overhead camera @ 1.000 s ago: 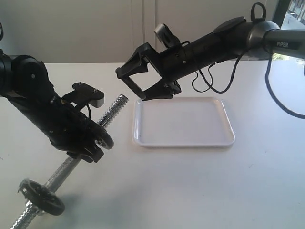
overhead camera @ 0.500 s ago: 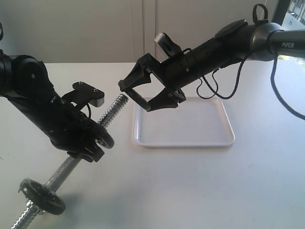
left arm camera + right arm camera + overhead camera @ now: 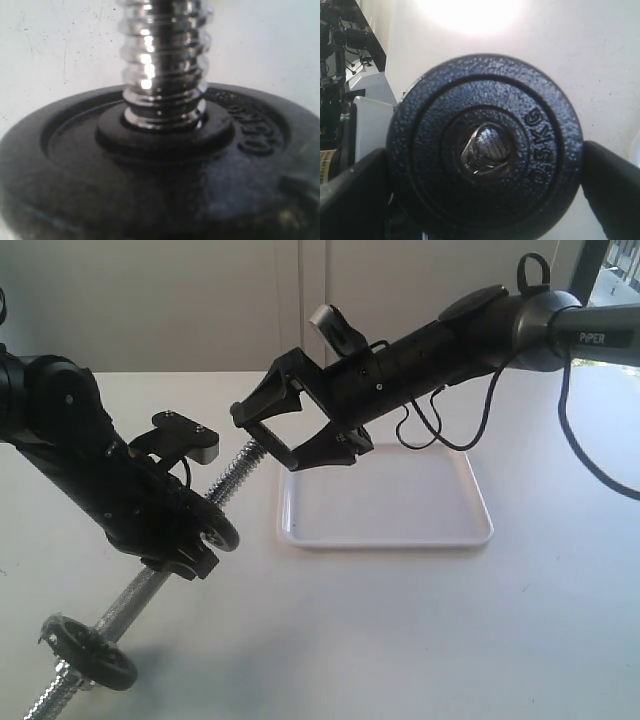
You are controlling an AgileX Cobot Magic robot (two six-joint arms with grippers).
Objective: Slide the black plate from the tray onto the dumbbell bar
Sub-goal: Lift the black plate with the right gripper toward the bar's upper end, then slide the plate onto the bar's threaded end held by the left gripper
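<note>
My right gripper [image 3: 268, 438] [image 3: 485, 187] is shut on the black plate [image 3: 262, 436] [image 3: 430, 145], held edge-on just above and left of the tray [image 3: 400, 495]. The plate's centre hole sits at the threaded tip [image 3: 485, 147] of the dumbbell bar [image 3: 235, 475], and the tip shows through the hole. My left gripper [image 3: 185, 545] is shut on the bar's middle and keeps it tilted, far end raised. A greyer disc [image 3: 215, 528] [image 3: 150, 185] sits on the bar beside that gripper. My left fingers are hidden in the left wrist view.
A second worn disc [image 3: 92, 652] sits on the bar's low end near the table's front left. The white tray holds nothing. The right arm's cable [image 3: 440, 430] hangs over the tray's far edge.
My right gripper has carried the black plate left and slightly down, from over the tray's far-left corner to the bar's threaded tip. The left arm and bar have not moved.
</note>
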